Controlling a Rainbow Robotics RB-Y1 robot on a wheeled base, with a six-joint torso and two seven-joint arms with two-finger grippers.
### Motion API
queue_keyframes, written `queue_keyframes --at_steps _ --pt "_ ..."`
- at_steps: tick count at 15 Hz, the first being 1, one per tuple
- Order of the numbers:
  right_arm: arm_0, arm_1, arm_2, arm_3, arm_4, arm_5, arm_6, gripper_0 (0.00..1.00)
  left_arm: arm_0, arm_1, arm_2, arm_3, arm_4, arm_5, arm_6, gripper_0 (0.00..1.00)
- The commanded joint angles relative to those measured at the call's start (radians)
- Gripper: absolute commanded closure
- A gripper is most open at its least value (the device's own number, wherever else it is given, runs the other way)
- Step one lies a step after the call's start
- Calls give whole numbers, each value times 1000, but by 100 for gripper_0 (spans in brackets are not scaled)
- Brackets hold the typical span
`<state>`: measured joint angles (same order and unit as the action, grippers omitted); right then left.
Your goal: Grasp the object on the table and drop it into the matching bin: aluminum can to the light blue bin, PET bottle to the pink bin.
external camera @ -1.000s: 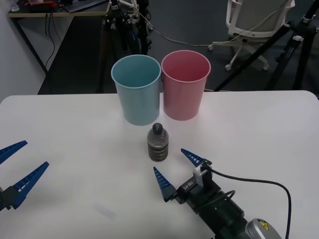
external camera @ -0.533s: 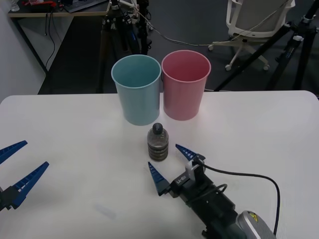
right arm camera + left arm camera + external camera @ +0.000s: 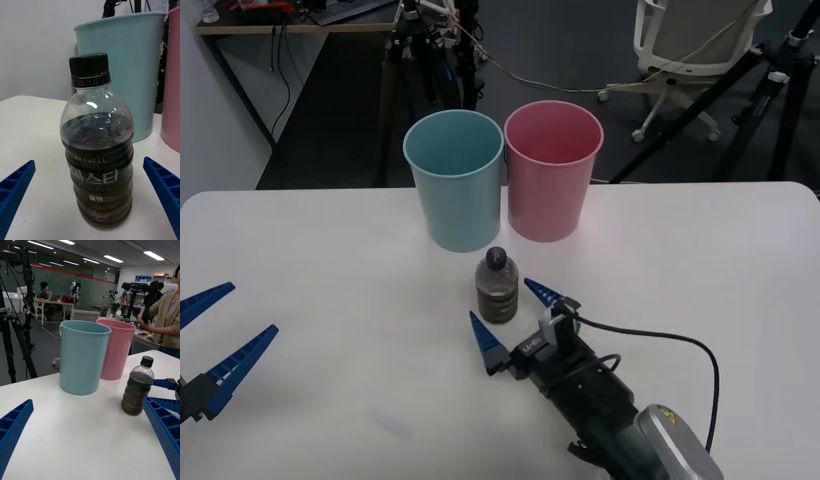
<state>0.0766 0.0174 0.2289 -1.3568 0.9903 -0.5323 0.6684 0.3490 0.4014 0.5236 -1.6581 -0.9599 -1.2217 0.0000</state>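
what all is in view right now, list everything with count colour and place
PET bottle: one, clear with dark cap and dark label, upright mid-table, in front of the bins
light blue bin: one, light blue, far side of the table, to the left of the pink one
pink bin: one, pink, beside the blue bin
table: one, white
office chair: one, white, on the floor behind the table
right tool: blue fingers, open on either side of the bottle
left tool: blue fingers, open, at the table's left edge
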Motion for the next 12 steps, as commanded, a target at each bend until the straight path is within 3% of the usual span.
queue_keyframes --at_steps 1,8,12 --pt "-38 0 -14 41 1 0 16 0 0 0 0 0 0 0 0 0" --pt "-83 0 6 62 -2 17 36 0 0 0 0 0 0 0 0 0" --pt "-115 0 47 62 -51 69 50 0 0 0 0 0 0 0 0 0"
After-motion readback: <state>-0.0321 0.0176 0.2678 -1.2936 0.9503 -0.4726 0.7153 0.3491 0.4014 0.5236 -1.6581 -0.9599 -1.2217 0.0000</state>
